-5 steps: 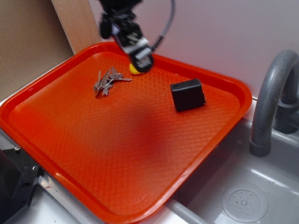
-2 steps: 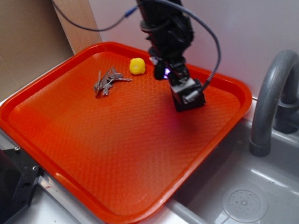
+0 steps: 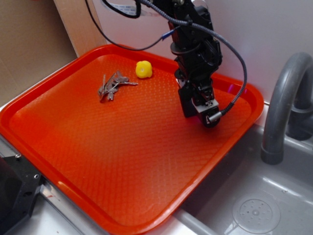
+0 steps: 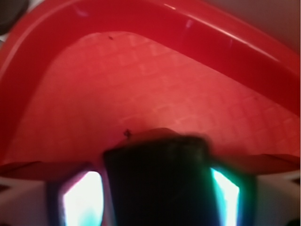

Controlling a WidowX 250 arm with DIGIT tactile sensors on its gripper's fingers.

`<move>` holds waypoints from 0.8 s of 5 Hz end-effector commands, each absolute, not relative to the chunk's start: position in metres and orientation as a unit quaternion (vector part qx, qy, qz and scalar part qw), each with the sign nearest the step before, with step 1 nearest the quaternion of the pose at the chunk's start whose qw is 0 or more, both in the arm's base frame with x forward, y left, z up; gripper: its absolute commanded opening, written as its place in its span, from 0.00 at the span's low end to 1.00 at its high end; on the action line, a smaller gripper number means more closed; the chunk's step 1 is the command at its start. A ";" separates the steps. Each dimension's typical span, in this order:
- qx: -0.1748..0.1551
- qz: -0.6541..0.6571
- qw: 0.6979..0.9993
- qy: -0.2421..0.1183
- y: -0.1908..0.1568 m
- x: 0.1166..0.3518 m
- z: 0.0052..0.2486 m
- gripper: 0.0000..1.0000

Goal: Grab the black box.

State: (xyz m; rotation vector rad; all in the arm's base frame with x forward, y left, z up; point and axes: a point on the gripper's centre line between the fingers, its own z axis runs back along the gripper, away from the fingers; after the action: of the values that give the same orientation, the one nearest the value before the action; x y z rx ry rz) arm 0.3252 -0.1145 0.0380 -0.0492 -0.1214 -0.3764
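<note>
The black box (image 3: 187, 104) lies on the orange tray (image 3: 98, 161) near its far right corner, mostly covered by my gripper (image 3: 199, 108), which stands down over it. In the wrist view the box (image 4: 157, 179) fills the space between my two lit fingers (image 4: 82, 200), with only a thin gap showing at its left side. The gripper (image 4: 155, 205) is open around the box, and the box rests on the tray.
A yellow ball (image 3: 143, 69) and a bunch of keys (image 3: 112, 85) lie at the tray's far left. The tray's raised rim (image 4: 221, 42) is close ahead. A grey faucet (image 3: 281, 107) and sink (image 3: 254, 205) are to the right, and a wall stands behind.
The gripper swung from over the yellow ball to the right and came down over the black box, which now sits between its fingers. The box has stayed in place.
</note>
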 end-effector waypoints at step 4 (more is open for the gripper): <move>-0.046 0.109 0.989 -0.089 0.022 0.211 0.262 0.00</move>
State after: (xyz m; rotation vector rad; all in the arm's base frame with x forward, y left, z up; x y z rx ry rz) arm 0.2185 0.0289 0.2487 -0.0999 -0.1154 0.2006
